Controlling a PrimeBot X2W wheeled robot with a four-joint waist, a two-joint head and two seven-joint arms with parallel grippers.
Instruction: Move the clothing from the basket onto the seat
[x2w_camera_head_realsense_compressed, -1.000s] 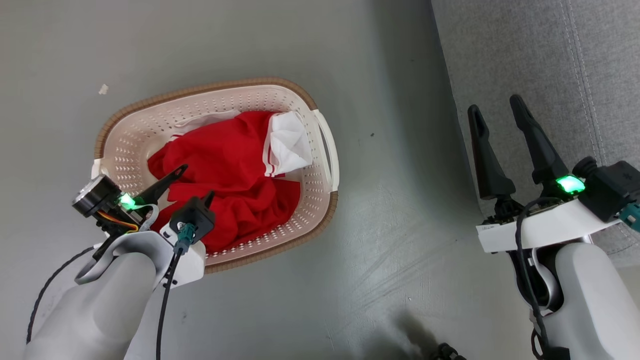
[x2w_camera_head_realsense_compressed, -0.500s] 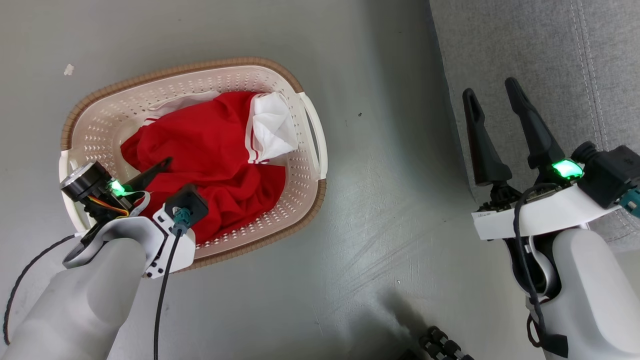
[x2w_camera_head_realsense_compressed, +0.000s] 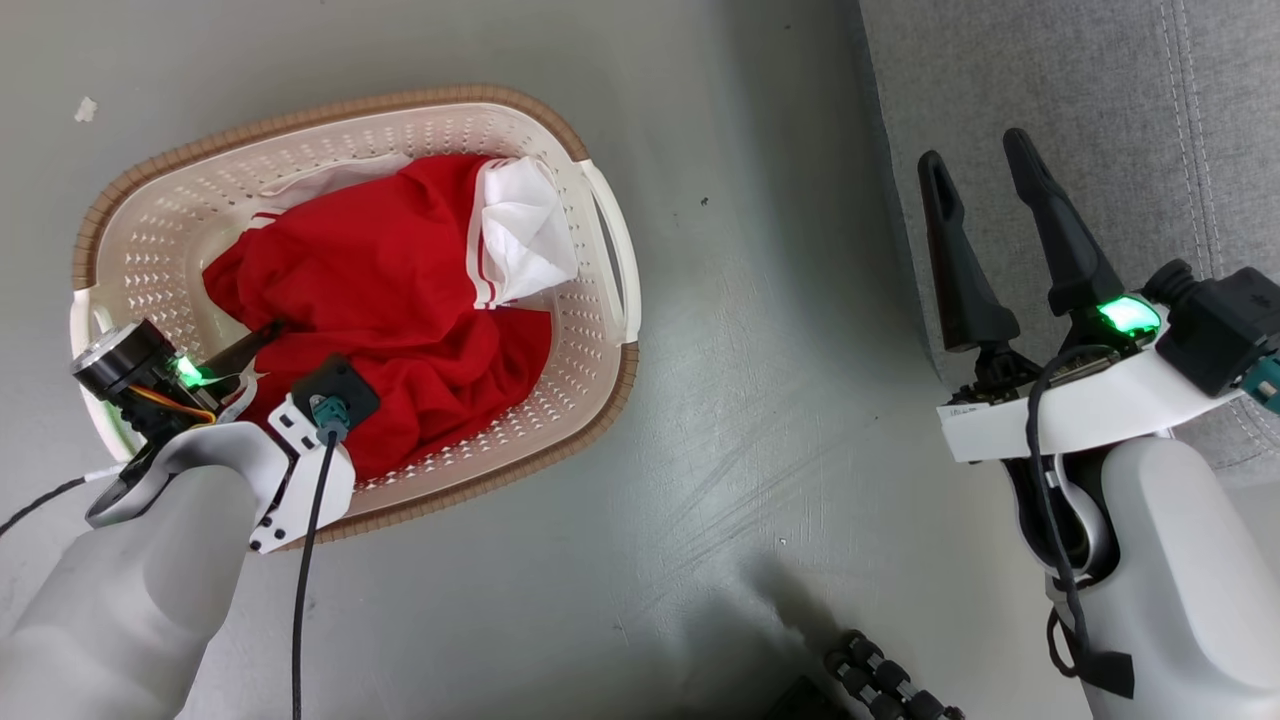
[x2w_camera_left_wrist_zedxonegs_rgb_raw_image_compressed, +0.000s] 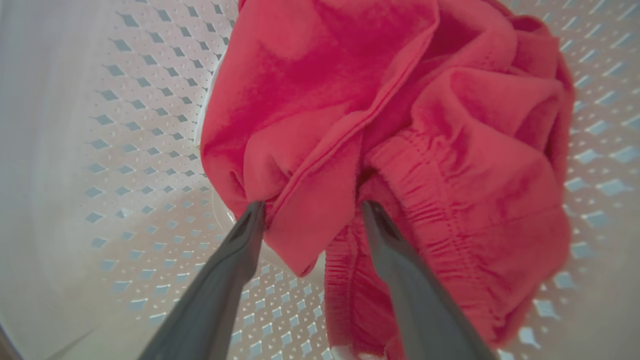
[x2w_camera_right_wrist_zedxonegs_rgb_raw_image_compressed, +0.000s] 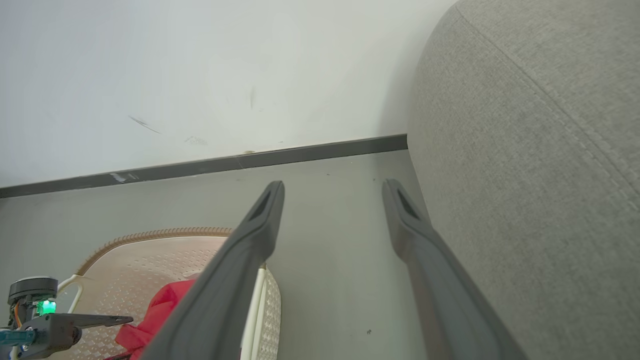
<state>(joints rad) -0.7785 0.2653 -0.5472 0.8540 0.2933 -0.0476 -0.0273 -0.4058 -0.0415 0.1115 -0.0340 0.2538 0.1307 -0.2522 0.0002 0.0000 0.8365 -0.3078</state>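
**Floor (x2w_camera_head_realsense_compressed: 760, 350) by sofa (x2w_camera_head_realsense_compressed: 1100, 90): left gripper (x2w_camera_left_wrist_zedxonegs_rgb_raw_image_compressed: 313, 207) in basket (x2w_camera_head_realsense_compressed: 330, 115)**

Grey floor is seen, with the sofa at right. The basket is set on the floor, well apart from the sofa. Red clothing (x2w_camera_head_realsense_compressed: 380, 290) is heaped inside it. The left gripper's fingers are spread, with a red fold between them, not pinched. The right gripper (x2w_camera_head_realsense_compressed: 972, 150) is held over the sofa edge, spread and empty.

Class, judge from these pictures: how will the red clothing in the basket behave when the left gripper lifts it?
Likely floppy: the red clothing lies crumpled in soft folds, so it should drape from the left gripper. Probably light, being thin fabric. Only one fold sits between the fingers, so it may slip free.
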